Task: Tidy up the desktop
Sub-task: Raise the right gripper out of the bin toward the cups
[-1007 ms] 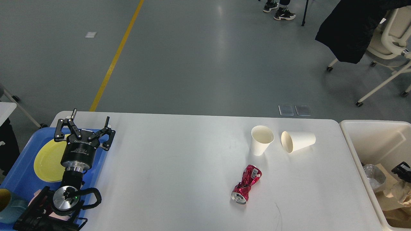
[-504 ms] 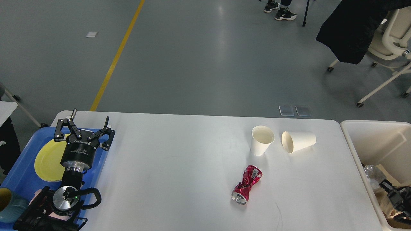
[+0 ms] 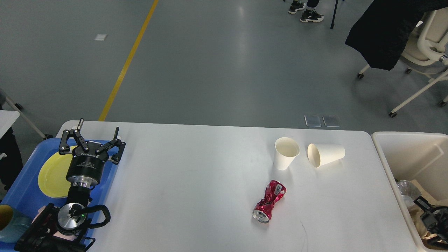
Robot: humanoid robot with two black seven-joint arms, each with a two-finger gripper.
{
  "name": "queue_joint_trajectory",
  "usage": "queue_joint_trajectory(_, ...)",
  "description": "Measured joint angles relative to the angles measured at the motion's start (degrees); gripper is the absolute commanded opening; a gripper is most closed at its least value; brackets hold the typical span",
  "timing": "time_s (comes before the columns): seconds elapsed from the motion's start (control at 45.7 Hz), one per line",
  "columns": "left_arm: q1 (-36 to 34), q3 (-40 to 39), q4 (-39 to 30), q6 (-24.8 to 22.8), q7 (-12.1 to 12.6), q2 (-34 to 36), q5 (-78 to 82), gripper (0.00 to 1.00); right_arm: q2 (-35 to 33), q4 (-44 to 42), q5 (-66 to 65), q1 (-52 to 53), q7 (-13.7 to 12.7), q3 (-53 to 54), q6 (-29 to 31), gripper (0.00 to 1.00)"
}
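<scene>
The right gripper point(image 3: 432, 224) sits low in the bin point(image 3: 402, 154), its jaws unreadable. The left gripper point(image 3: 92, 140) hangs spread over the tray point(image 3: 21, 189). On the desktop point(image 3: 196, 189) lie a can point(image 3: 269, 205), then two cups point(image 3: 286, 153).

the scene before me is evenly and brightly lit from overhead. a pale sheen of glare lies on the desktop point(image 3: 196, 182) and a soft bright streak runs down the grey floor point(image 3: 241, 42). shadows beside the upright paper cup point(image 3: 286, 152) and crushed can point(image 3: 269, 205) are faint and short. focus is sharp throughout, with no motion blur.
</scene>
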Motion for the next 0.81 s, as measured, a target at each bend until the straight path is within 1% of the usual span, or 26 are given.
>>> queue_joint_trajectory(0.35, 0.0, 0.0, 0.0, 0.0, 0.0, 0.0, 0.0, 0.96, -0.4, 0.1, 0.0, 0.4, 0.0, 0.0, 0.1, 1.0)
queue_joint_trajectory(0.482, 0.0, 0.0, 0.0, 0.0, 0.0, 0.0, 0.0, 0.96, -1.5, 0.9, -0.4, 2.4, -0.2, -0.1, 1.1, 1.0)
queue_joint_trajectory(0.635, 0.0, 0.0, 0.0, 0.0, 0.0, 0.0, 0.0, 0.96, -4.9, 5.1, -2.2, 8.4, -0.3, -0.9, 4.8, 1.0)
queue_joint_trajectory(0.81, 0.0, 0.0, 0.0, 0.0, 0.0, 0.0, 0.0, 0.96, -8.7, 15.2, -13.5, 20.9, -1.4, -1.7, 12.5, 1.0)
